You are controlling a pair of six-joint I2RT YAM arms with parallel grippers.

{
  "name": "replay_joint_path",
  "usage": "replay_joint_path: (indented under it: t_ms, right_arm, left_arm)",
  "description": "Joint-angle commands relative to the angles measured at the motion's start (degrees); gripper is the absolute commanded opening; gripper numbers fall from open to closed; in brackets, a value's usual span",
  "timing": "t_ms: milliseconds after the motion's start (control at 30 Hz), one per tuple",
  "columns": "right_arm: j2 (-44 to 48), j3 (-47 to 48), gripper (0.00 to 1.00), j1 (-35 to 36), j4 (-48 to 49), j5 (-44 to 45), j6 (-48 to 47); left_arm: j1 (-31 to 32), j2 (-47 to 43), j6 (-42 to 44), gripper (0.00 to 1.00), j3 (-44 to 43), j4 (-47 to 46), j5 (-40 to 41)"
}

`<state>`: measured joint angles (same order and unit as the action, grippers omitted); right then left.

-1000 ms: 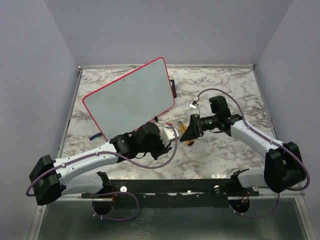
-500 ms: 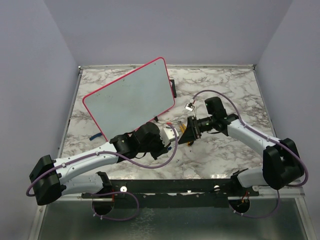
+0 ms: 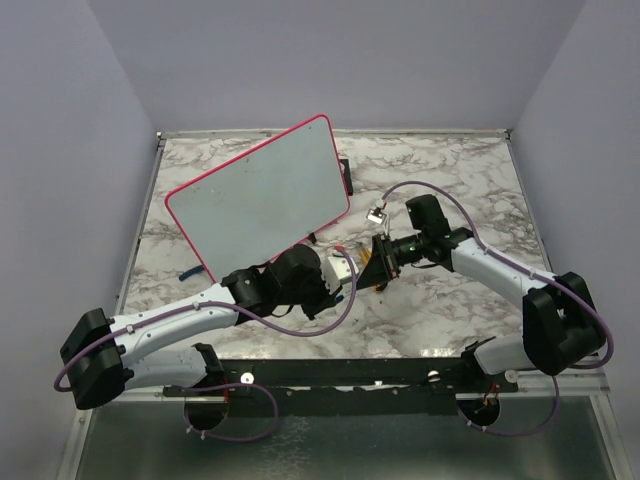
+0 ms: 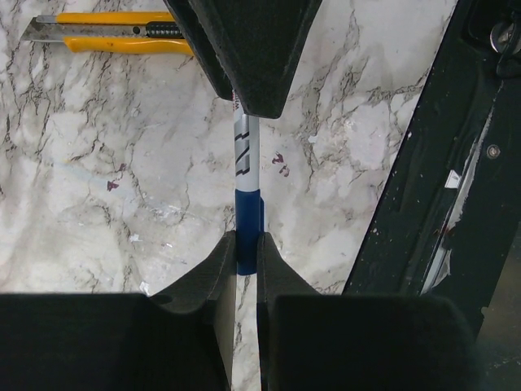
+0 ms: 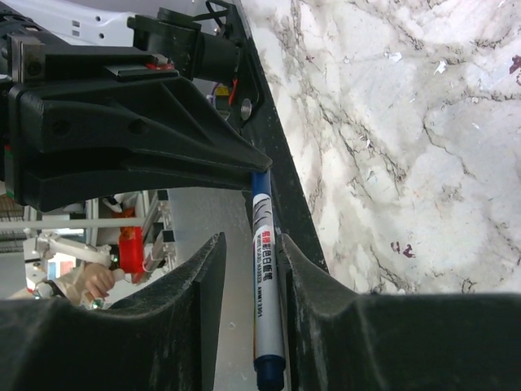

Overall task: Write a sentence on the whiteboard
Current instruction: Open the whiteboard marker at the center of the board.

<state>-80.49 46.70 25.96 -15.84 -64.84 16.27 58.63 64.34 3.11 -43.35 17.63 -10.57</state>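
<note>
item: marker [image 4: 247, 163]. we find its blue end pinched tight in the left gripper [image 4: 246, 261].
right gripper [image 5: 252, 244]: jaws narrow about the white barrel, a sliver of gap on one side.
whiteboard [image 3: 255, 195]: lying flat at back left, blank.
we advise: centre the barrel between the pads, clamp fully, then pull straight along its axis.

The marble worktop [image 3: 450, 170] carries the whiteboard [image 3: 258, 195], upper left. A yellow utility knife [image 4: 106, 32] lies flat on it.
</note>
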Motion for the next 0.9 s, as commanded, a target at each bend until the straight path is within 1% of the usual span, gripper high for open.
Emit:
replay_joint_path:
  t_ms: [0,67,267,400,500,567,600,633,667,700,733,767,800,833,867]
  right_arm:
    - [-0.88,0.82,0.33,0.68,1.21,0.11,-0.42]
    - [-0.98,0.85,0.27,0.84,0.96,0.15,-0.73]
    - [-0.99,0.44,0.25,1.18,0.28,0.24,-1.73]
    - [-0.83,0.11,0.19,1.38,-0.05,0.31,-2.36]
    - [-0.81,-0.11,0.11,1.51,-0.24,0.52,-2.81]
    - [-0.74,-0.29,0.03,1.51,-0.18,0.96,-2.87]
    - [-0.72,-0.29,0.01,1.51,-0.1,1.16,-2.85]
    - [-0.61,-0.41,0.01,1.55,0.15,1.57,-2.8]
    - [-0.3,-0.61,0.01,1.51,0.7,2.28,-2.51]
    - [0.27,-0.95,0.01,1.55,1.93,3.44,-2.05]
    - [1.04,-1.42,0.01,1.56,3.37,5.06,-1.0]
    - [2.17,-2.07,0.01,1.57,5.47,6.55,0.29]
    - [3.55,-2.72,0.01,1.57,7.65,8.99,1.82]
    - [4.96,-3.74,0.01,1.57,10.24,11.74,3.76]
    - [6.7,-4.96,0.01,1.58,13.77,13.82,5.46]
  left_arm:
    - [0.41,0.35,0.46,0.0,0.46,-0.91,-1.82]
    - [0.35,0.27,0.37,0.0,0.46,-0.87,-1.61]
    - [0.34,0.52,-0.02,0.0,0.44,-0.8,-1.11]
    - [0.37,0.44,-0.17,0.0,0.3,-0.66,-0.41]
    - [0.33,0.35,-0.27,0.0,0.29,-0.63,-0.08]
    - [0.27,0.35,-0.26,0.0,0.29,-0.51,0.19]
    - [0.26,0.35,-0.44,0.0,0.24,-0.42,0.55]
    - [0.28,0.35,-0.4,0.0,0.14,-0.28,1.27]
    - [0.2,0.31,-0.84,0.04,-0.15,-0.05,2.21]
    - [-0.01,0.2,-1.51,0.21,-0.42,0.09,3.62]
    - [-0.54,-0.08,-2.31,0.48,-0.64,0.12,4.95]
    - [-1.24,-0.47,-2.81,0.68,-0.86,0.13,6.14]
    - [-2.05,-1.0,-3.7,0.8,-1.12,0.05,6.99]
    - [-3.24,-1.59,-5.13,0.87,-1.5,-0.21,7.14]
    - [-4.63,-2.3,-6.21,0.91,-1.74,-0.73,6.6]
